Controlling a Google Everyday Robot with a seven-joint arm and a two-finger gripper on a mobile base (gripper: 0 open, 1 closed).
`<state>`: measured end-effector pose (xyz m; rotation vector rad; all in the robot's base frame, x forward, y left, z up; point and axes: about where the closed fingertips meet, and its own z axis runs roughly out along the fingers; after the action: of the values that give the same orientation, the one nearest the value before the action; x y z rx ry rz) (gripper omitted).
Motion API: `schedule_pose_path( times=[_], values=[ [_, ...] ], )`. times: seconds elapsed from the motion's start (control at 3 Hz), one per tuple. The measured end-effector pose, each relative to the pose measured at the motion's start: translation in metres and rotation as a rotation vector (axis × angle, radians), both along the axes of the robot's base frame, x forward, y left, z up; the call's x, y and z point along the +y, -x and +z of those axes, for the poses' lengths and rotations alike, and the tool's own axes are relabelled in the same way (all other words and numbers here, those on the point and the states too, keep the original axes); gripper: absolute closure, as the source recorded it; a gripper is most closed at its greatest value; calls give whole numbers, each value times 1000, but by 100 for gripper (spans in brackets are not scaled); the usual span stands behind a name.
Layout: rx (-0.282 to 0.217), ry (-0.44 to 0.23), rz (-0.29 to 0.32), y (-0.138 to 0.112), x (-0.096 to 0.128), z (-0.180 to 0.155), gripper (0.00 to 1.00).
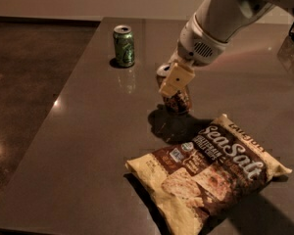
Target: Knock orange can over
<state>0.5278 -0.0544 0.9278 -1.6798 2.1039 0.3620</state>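
Note:
The orange can [178, 101] stands near the middle of the dark table [88, 131]. It is orange-brown with a silver top rim and leans, its top tipped toward the left and back. My gripper [174, 80] comes down from the upper right on a white arm. It sits right over the can's upper half and touches it. Its beige tip covers the can's front. The can's lower part and its shadow show below the gripper.
A green can [123, 45] stands upright at the back left of the table. A large Sea Salt chip bag [210, 170] lies flat just in front and right of the orange can. The table's left edge runs diagonally, with dark floor [24, 82] beyond it.

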Motion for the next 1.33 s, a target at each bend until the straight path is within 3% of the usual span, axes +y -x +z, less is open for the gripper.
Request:
schedule_pose_path(
  times=[0.33, 0.67, 1.0, 1.33],
  values=[
    [-17, 146, -20, -12, -23, 2, 100],
    [-60, 245, 2, -25, -27, 1, 100],
    [-113, 299, 47, -38, -20, 6, 100],
    [-143, 310, 94, -45, -12, 10, 100]
  ],
)
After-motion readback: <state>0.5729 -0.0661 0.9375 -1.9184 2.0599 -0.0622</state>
